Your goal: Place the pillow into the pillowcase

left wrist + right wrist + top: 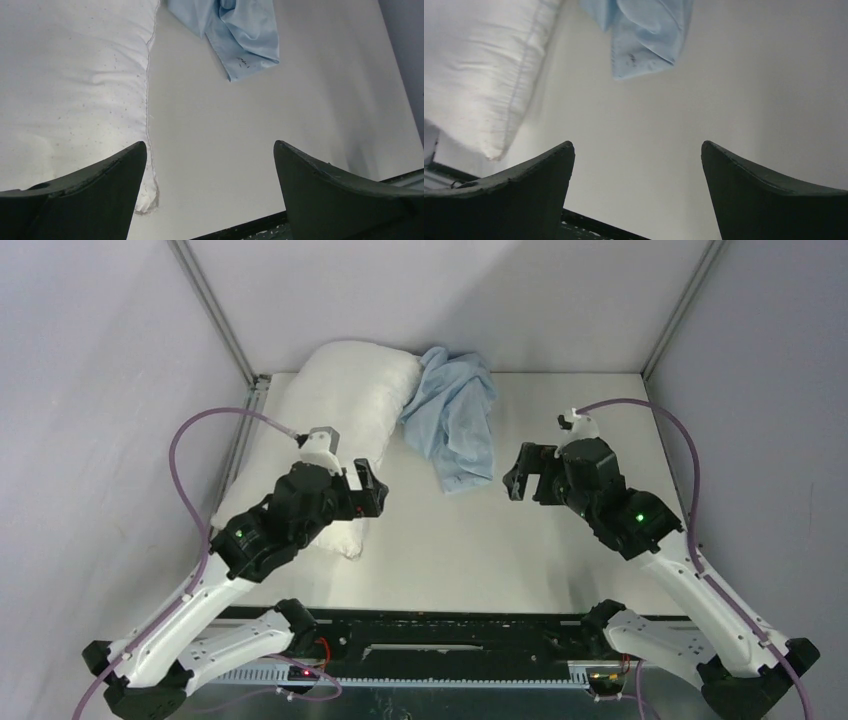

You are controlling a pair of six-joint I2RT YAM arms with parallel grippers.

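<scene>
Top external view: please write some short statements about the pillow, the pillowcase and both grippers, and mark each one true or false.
1. The pillow lies on the left side of the table. True.
2. The pillowcase is already pulled over the pillow. False: it lies crumpled beside the pillow, on its right, and the pillow is bare.
3. The left gripper holds a corner of the pillowcase. False: it is open and empty, near the pillow's right edge.
4. The right gripper is open and holds nothing. True.
</scene>
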